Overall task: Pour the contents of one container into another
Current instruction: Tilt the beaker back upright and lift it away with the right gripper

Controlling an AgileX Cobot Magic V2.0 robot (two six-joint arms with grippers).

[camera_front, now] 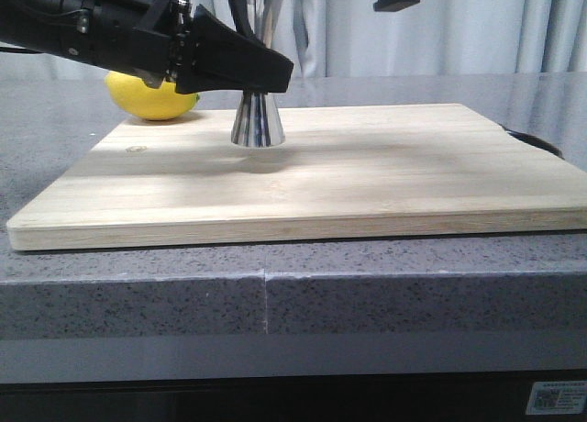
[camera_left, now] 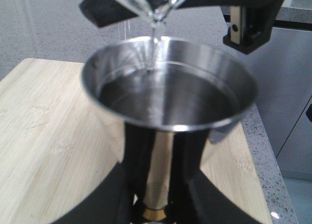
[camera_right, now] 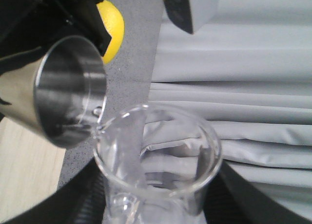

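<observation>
While the clear glass beaker (camera_right: 156,160) tips, a thin stream runs off its flared lip into the jigger (camera_left: 168,100).

Closed on the mirror-steel jigger's gold-banded waist, the left gripper (camera_front: 261,73) steadies it over the pale wooden board (camera_front: 367,179); right gripper (camera_right: 156,219) clasps the beaker just above. Beyond lie a yellow lemon (camera_front: 151,96), speckled grey counter (camera_front: 413,294) and grey curtains (camera_right: 234,87).

The front camera sat low at table level, facing the cutting board (camera_front: 303,179). The left wrist camera looked closely into the steel jigger (camera_left: 168,100), shared by all views, and the right one into the beaker.
</observation>
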